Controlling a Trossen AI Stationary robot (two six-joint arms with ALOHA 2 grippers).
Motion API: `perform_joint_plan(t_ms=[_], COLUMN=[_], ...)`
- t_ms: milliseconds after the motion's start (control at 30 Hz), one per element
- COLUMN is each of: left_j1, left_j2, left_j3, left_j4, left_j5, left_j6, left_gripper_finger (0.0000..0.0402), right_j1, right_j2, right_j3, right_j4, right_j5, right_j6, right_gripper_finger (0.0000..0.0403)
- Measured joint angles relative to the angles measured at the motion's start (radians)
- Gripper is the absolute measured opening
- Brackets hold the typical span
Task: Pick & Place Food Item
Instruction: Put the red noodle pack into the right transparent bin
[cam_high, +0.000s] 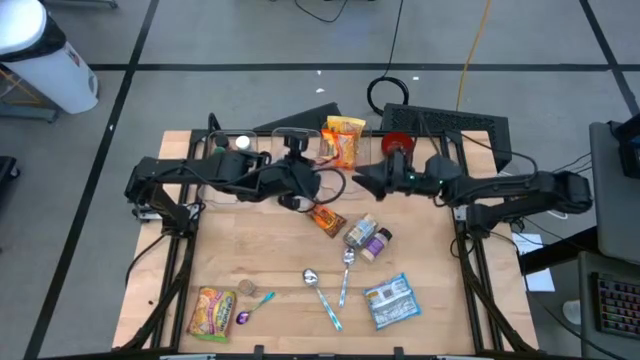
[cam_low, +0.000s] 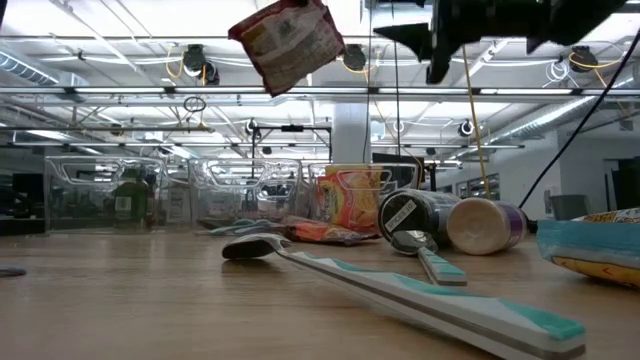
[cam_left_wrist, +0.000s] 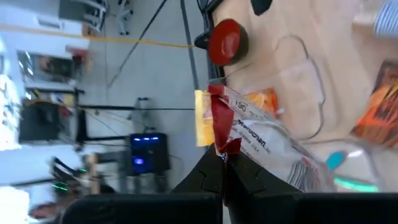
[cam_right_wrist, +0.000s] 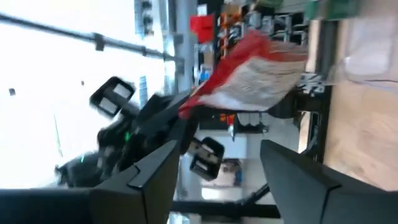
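Left pincer (cam_left_wrist: 222, 163): clenched on the corner of the snack packet (cam_left_wrist: 249, 134), holding it in the air above the bench (cam_high: 260, 265), over the middle of the far half.
Snack packet: red-edged, clear and white wrapper; hangs from the left pincer, clear of the bench surface. In the low view it shows high up, tilted, with nothing beneath it touching it (cam_low: 288, 40).
Right pincer (cam_right_wrist: 214, 165): released, fingers (cam_right_wrist: 152, 174) spread apart with a gap between them; it touches nothing. It faces the packet from the right side, near it but apart.
Packet relative to right pincer: in the right wrist view the packet (cam_right_wrist: 255, 71) lies beyond the open fingers, not between them, gripped at its far corner by the other arm.
Clear tray (cam_left_wrist: 298, 81): on the bench near the far edge, below the hanging packet.
Red bowl (cam_high: 396, 145): at the far edge, right of centre, just beside the right arm.
Orange bag (cam_high: 344, 139): upright at the far edge, centre.
Jars (cam_high: 367, 238): two, lying on their sides near the bench centre.
Spoons (cam_high: 318, 292): toward the near edge, centre, lying flat.
Blue-white pouch (cam_high: 391, 301): near edge, right of the spoons.
Yellow candy bag (cam_high: 212, 313): near left corner.
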Motion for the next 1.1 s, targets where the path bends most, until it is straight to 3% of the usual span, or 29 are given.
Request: perform_joint_plan(t_ms=[167,400,700,1100], left_j1=[0.0,-0.01,-0.033,-0.095], left_j2=[0.003,0.039,0.127,0.14], left_j3=[-0.001,-0.001,-0.001,-0.001], left_j4=[0.007,0.035,0.055,0.26], left_j5=[-0.017,0.005,-0.093,-0.064], left_j6=[0.163,0.385,0.567,0.727], left_gripper_finger=[0.0,0.0,0.0,0.0], right_j1=[0.025,0.05,0.08,0.08], right_j2=[0.037,0.139,0.176,0.175], right_j3=[-0.043,-0.042,-0.041,-0.041], right_j4=[0.029,0.283,0.324,0.267], right_j5=[0.077,0.17,0.168,0.115], right_j6=[0.048,0.059,0.203,0.291], right_gripper_finger=[0.0242,0.0249,0.0247,0.0247])
